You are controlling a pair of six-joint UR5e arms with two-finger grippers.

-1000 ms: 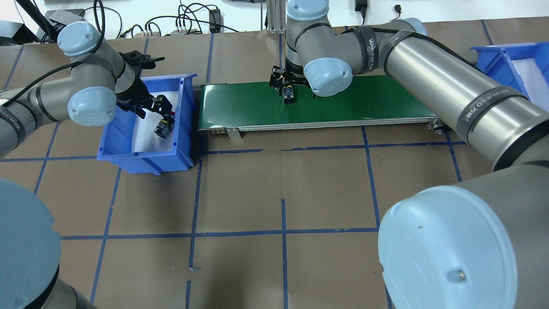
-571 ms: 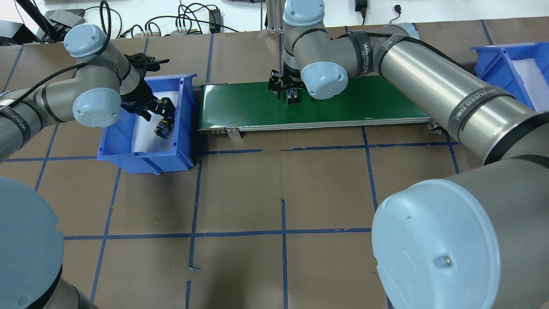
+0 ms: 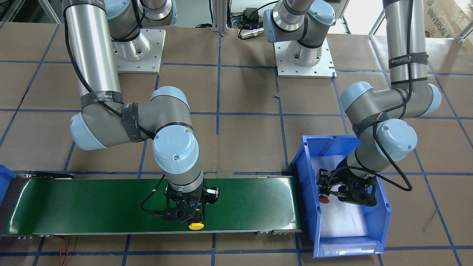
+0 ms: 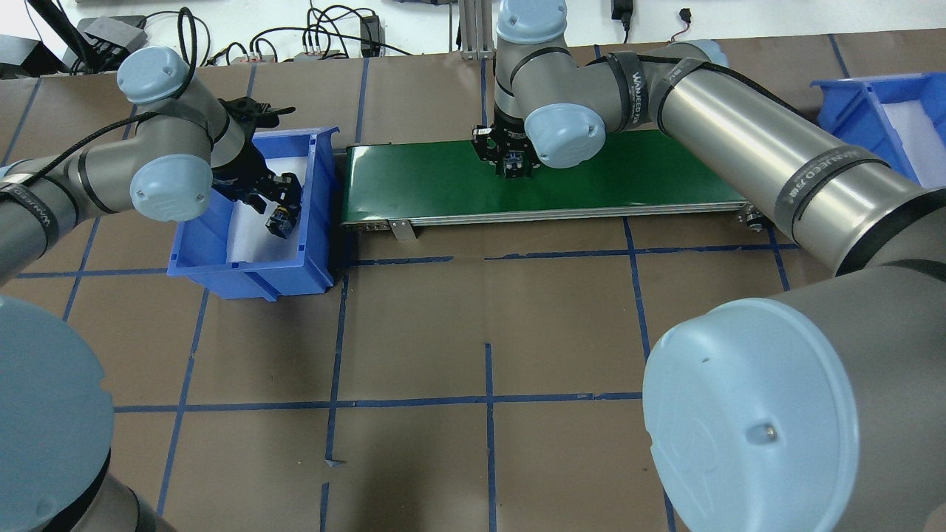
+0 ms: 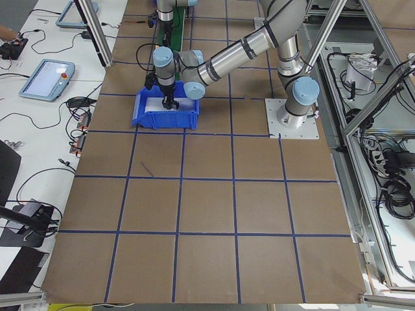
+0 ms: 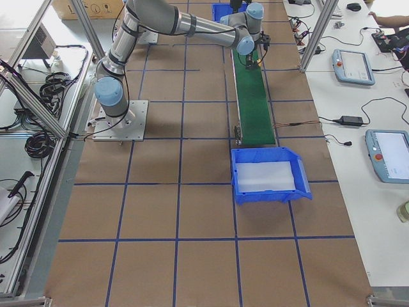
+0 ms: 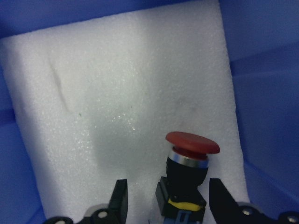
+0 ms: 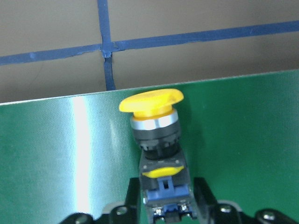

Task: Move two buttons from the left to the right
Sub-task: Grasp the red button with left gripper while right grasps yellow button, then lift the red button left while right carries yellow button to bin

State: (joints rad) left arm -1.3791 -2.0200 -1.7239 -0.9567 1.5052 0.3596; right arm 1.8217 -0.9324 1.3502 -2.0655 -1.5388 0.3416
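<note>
The red button (image 7: 191, 158) stands on white foam in the left blue bin (image 4: 318, 214). It also shows in the front view (image 3: 324, 199). My left gripper (image 7: 169, 189) is open, with a finger on each side of the button's black body and gaps showing. The yellow button (image 8: 154, 121) is over the green conveyor belt (image 4: 414, 177). My right gripper (image 8: 166, 189) is closing on its body, fingers on both sides. The yellow cap (image 3: 195, 225) points to the belt's far edge. The overhead view shows the right gripper (image 4: 514, 164) at mid-belt.
A second blue bin (image 4: 872, 103) with a white liner stands past the belt's right end, and shows in the right side view (image 6: 268, 192). The table is brown paper with blue tape lines. Cables lie along its far edge.
My right gripper has come down over the yellow button on the belt. My left gripper has stayed around the red button in the bin.
</note>
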